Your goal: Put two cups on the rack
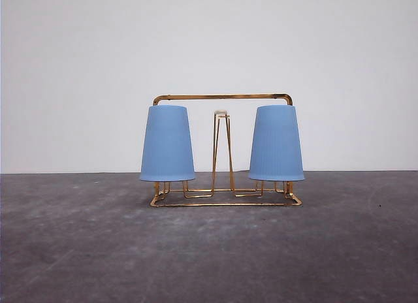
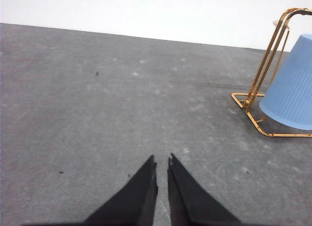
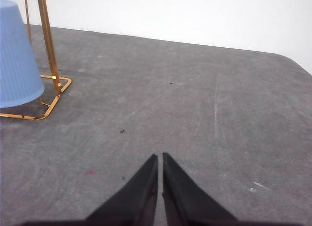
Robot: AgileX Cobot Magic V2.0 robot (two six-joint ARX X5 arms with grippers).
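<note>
A gold wire rack [image 1: 222, 97] stands on the grey table in the front view. Two light-blue ribbed cups hang upside down on it: one cup [image 1: 167, 143] on its left side, the other cup [image 1: 276, 143] on its right. A bare prong [image 1: 221, 146] rises between them. In the left wrist view the rack [image 2: 265, 72] and a cup [image 2: 291, 92] lie off to one side, well apart from my left gripper [image 2: 162, 161], which is shut on nothing. My right gripper [image 3: 160, 157] is likewise shut and empty, away from the rack [image 3: 48, 50] and cup [image 3: 17, 60].
The grey table [image 1: 209, 251] spreads wide around the rack, with a white wall [image 1: 209, 42] behind it. In the right wrist view the table's rounded far corner [image 3: 292, 63] shows.
</note>
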